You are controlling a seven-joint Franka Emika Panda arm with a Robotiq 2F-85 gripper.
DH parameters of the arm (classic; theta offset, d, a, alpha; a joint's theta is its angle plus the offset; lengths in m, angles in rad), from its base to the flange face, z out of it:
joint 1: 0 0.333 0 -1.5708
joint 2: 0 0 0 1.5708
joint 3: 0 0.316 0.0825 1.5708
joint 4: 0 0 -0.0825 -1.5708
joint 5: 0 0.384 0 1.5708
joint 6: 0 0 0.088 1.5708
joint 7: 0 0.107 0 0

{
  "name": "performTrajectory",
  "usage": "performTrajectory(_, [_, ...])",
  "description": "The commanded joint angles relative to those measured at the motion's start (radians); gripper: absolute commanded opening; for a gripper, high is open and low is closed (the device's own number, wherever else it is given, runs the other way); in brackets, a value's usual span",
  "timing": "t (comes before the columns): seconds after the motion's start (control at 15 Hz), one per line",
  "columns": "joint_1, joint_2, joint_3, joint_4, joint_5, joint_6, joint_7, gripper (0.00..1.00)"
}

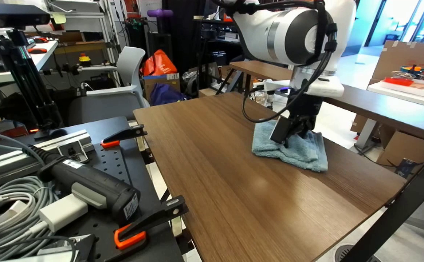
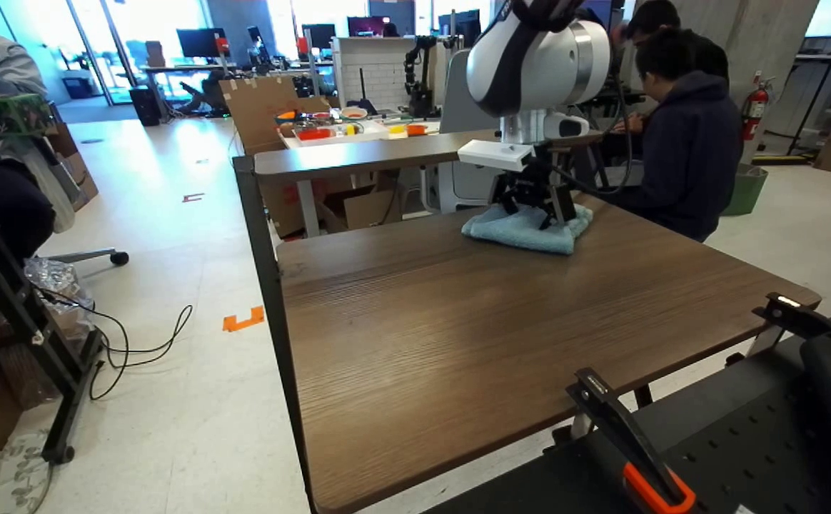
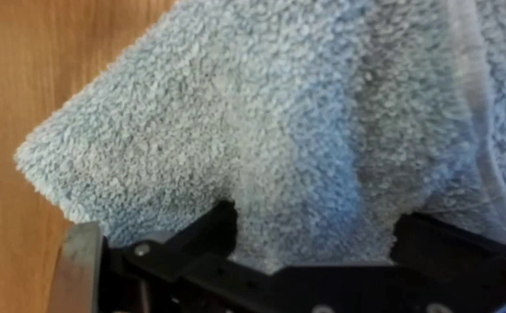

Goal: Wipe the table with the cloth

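The table (image 1: pixel 226 163) has a brown wood-grain top and shows in both exterior views (image 2: pixel 458 350). The light blue-teal cloth (image 1: pixel 306 156) lies folded and rumpled on it, near the long edge on the arm's side; it also shows in an exterior view (image 2: pixel 519 235). My gripper (image 2: pixel 530 214) points down onto the cloth, with its fingers apart and touching it. In the wrist view the cloth (image 3: pixel 183 113) fills most of the picture. It bulges between the two dark fingers (image 3: pixel 314 213), which stand well apart. The fingertips are partly sunk in the cloth.
A black cart (image 1: pixel 113 160) with a handheld tool (image 1: pixel 91 182) and coiled cables stands along the opposite table edge. Clamps (image 1: pixel 153 218) reach to that edge. A narrower wood-topped table (image 2: pixel 358 158) stands behind the arm. A person in dark clothes (image 2: pixel 694 135) sits near the table.
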Motion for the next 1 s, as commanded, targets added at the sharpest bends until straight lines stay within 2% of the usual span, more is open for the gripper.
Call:
performTrajectory(0.0, [-0.001,0.066,-0.072,-0.072,0.001,0.239,0.096,1.00])
performTrajectory(0.2, [0.053,0.018,-0.164,-0.207,-0.049,0.314,0.172,1.00])
performTrajectory(0.53, [0.147,-0.075,-0.293,-0.423,-0.168,0.362,0.243,1.00])
performTrajectory(0.73, [0.149,-0.141,-0.297,-0.552,-0.244,0.422,0.156,1.00])
performTrajectory(0.93, [0.131,-0.211,-0.270,-0.680,-0.289,0.553,0.032,1.00])
